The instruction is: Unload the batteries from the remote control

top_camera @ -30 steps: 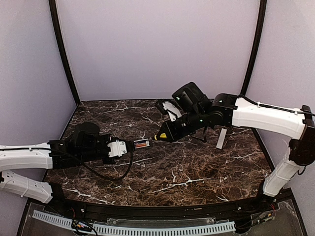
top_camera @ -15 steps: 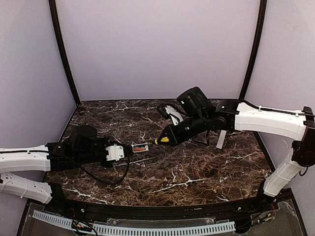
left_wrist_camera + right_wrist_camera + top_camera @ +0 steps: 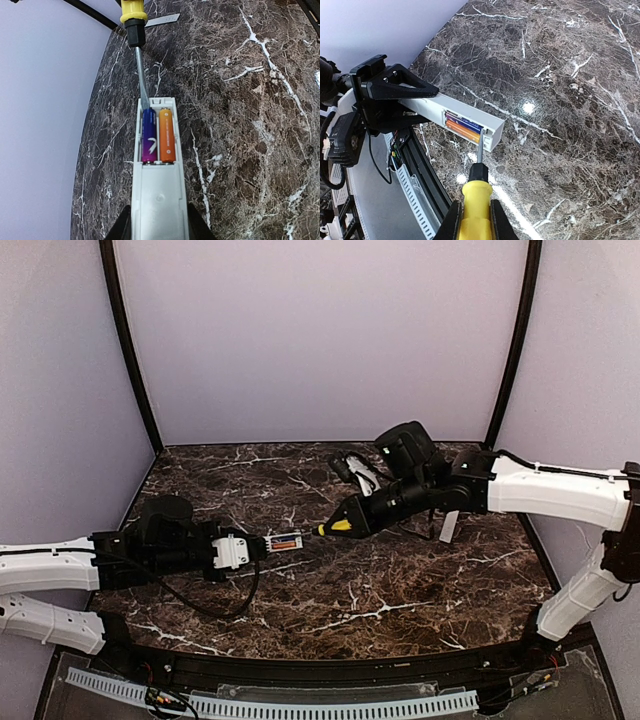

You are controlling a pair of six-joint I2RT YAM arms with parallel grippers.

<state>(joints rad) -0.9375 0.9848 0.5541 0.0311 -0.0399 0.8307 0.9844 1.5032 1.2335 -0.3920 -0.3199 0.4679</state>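
My left gripper (image 3: 157,227) is shut on the white remote control (image 3: 158,195) and holds it above the table with its open battery recess facing up. It also shows in the top view (image 3: 285,540) and the right wrist view (image 3: 470,120). Two batteries lie side by side in the recess, one purple-blue (image 3: 149,136) and one orange (image 3: 167,135). My right gripper (image 3: 475,220) is shut on a yellow-handled screwdriver (image 3: 476,197). Its metal tip (image 3: 144,100) sits at the far end of the purple-blue battery, inside the recess edge.
A flat pale cover strip (image 3: 449,522) lies on the dark marble table (image 3: 400,580) beneath the right forearm; it also shows in the left wrist view (image 3: 162,20). Purple walls close off the back and sides. A black rail runs along the near edge (image 3: 300,675).
My right arm has moved the screwdriver only slightly, and its tip is at the remote's end. My left gripper with the remote has hardly moved.
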